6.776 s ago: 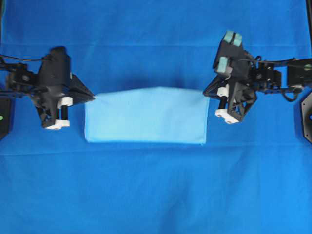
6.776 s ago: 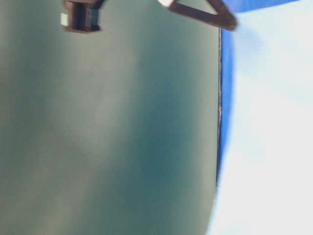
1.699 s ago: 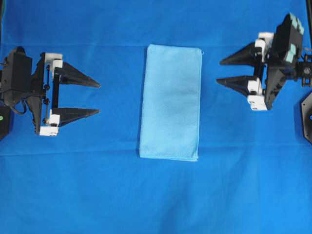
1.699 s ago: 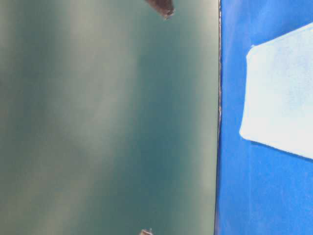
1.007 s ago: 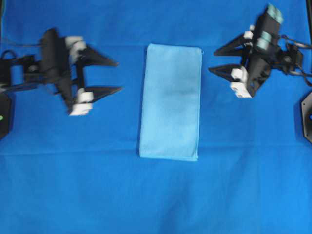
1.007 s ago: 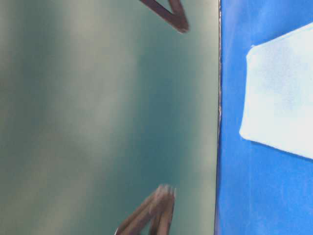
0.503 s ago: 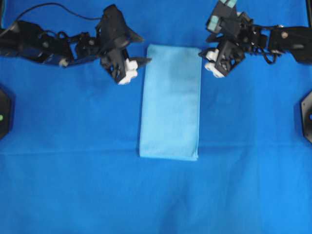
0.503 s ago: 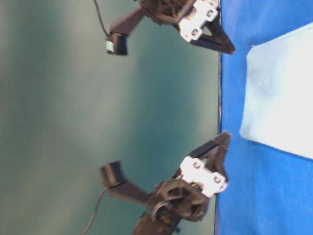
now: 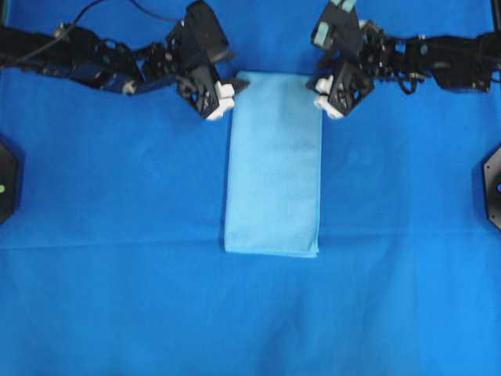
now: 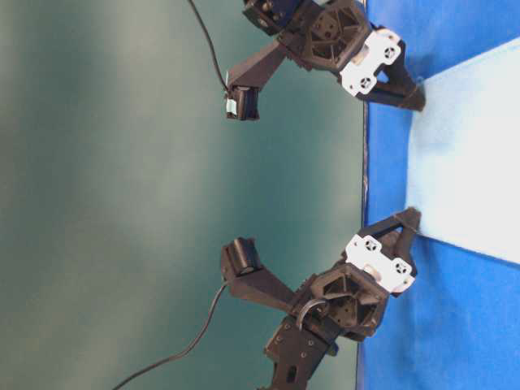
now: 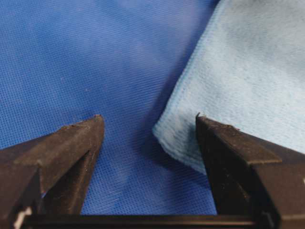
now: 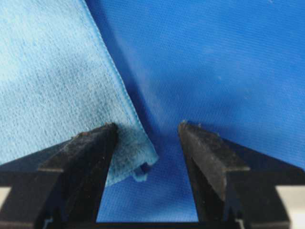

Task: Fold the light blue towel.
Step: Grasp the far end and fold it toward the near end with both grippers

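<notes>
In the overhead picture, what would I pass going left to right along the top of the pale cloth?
Left gripper → light blue towel → right gripper, all over the dark blue table covering.

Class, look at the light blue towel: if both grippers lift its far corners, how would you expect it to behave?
Probably floppy: the towel is thin folded cloth lying flat, so it would likely drape and sag between the left gripper and right gripper. Its layers might slip apart. Likely light, with a fine-textured weave that should grip well.
</notes>
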`<action>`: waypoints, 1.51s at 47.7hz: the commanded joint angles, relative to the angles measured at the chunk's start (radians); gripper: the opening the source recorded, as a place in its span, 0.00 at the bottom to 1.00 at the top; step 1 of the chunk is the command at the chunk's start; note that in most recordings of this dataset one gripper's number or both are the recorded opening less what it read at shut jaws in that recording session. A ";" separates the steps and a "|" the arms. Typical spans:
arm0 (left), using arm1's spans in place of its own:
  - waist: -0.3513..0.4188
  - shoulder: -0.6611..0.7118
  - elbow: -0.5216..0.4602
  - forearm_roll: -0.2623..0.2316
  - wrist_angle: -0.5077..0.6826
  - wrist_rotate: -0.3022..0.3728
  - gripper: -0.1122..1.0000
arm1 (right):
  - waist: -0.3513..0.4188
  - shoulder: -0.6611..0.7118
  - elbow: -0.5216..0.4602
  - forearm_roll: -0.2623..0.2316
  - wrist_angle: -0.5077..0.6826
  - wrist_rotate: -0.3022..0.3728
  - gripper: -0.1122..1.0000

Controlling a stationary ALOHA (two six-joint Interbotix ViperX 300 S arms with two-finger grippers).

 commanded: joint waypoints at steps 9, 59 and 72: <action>-0.011 0.003 -0.008 0.006 0.020 0.012 0.57 | -0.002 0.003 -0.003 -0.005 -0.008 -0.002 0.51; 0.040 -0.106 -0.018 0.006 0.069 0.192 0.13 | -0.023 -0.140 0.018 -0.005 0.058 0.002 0.13; -0.020 -0.172 -0.005 0.006 0.103 0.242 0.13 | 0.028 -0.232 0.031 0.002 0.144 0.015 0.13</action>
